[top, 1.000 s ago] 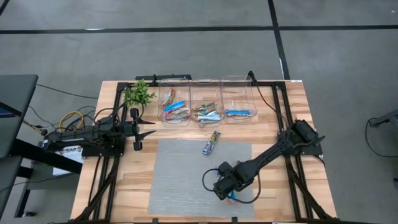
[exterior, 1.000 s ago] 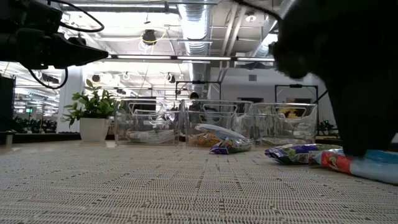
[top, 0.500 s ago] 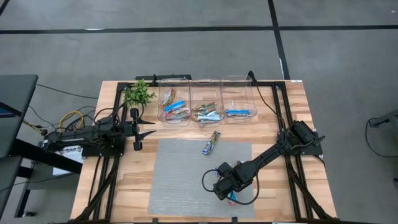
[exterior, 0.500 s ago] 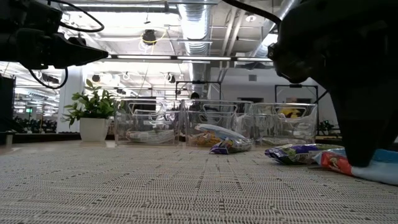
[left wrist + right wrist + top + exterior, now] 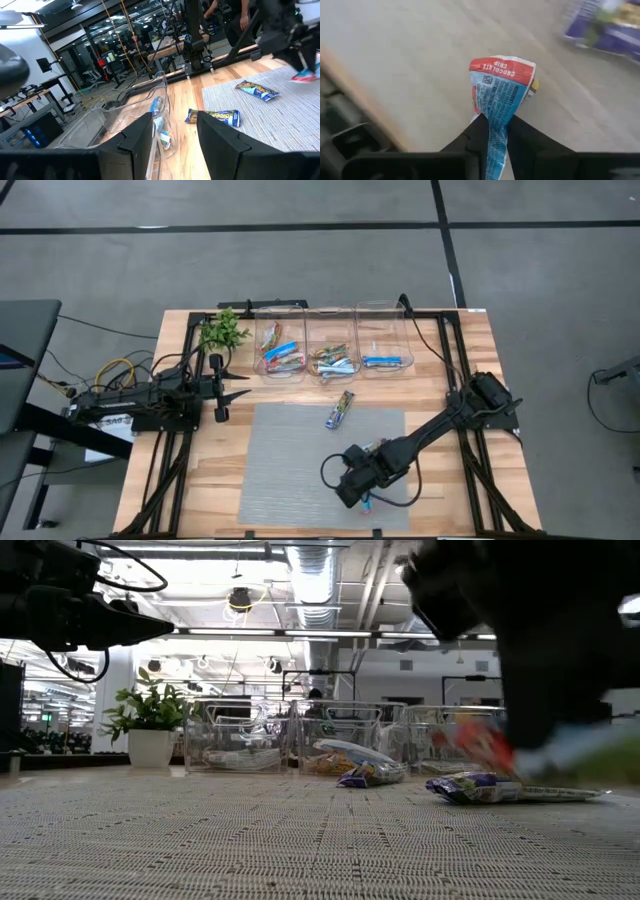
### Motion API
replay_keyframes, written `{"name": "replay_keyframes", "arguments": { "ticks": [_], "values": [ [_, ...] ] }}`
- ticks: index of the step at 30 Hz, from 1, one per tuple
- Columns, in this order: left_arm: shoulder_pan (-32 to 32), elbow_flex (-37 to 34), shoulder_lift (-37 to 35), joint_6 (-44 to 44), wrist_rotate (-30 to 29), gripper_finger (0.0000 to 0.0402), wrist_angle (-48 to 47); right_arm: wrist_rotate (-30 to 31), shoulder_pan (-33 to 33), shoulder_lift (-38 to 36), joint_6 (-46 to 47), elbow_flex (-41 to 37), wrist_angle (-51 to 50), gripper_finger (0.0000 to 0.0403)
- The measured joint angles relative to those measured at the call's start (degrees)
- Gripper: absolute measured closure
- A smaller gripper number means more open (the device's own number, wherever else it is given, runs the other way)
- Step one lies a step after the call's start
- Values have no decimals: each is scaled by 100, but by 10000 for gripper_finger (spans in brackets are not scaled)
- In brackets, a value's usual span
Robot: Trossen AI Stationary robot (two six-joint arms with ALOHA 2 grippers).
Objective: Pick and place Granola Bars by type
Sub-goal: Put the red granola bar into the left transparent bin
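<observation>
Table (image 5: 470,370): pale wood top, dark frame rails at both sides.

Mat (image 5: 290,470): grey woven sheet over the near middle of the table.

Left arm: parked at the left edge, left gripper (image 5: 222,391) well apart from the bars. Its fingers (image 5: 222,140) stand partly apart with nothing between them.

Right arm: reaches in from the right to the near part of the mat. Right gripper (image 5: 362,492) has its jaws clenched on one bar.

Bins (image 5: 333,325): three clear plastic tubs in a row at the far edge, each already holding bars. Green plant (image 5: 223,332) just left of them.

Granola bars, loose:
- Held bar (image 5: 501,90), pinched across its middle in the right gripper, at the near part of the mat. Red band on top reads "CHOCOLATE CHIP"; blue panel below carries small print too fine to read.
- Blue-and-yellow bar (image 5: 340,409) lying flat at the far edge of the mat, just near of the middle bin.
- A further bar (image 5: 500,786) on the mat near the right gripper; label unreadable.

Handling, by judgement: light, thin, foil-wrapped; wrapper crumples and is likely slippery. The grip across the middle holds the bar fairly firmly.
</observation>
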Motion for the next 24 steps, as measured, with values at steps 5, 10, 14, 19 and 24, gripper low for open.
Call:
{"name": "replay_keyframes", "arguments": {
  "ticks": [5,10,14,19,24],
  "values": [
    [-1,1,0,0,0,253,0,20,-92,-156,-329,-2,828,352],
    [1,2,0,-2,-2,253,0,26,-355,-211,-603,0,1565,352],
    [0,2,0,0,-1,253,0,26,-663,-209,-804,-2,2311,351],
    [1,0,0,0,0,253,0,19,-1141,-209,-1208,-2,3576,351],
    [0,2,0,0,0,253,0,17,-1755,-209,-1359,-2,4688,351]
  ]
}}
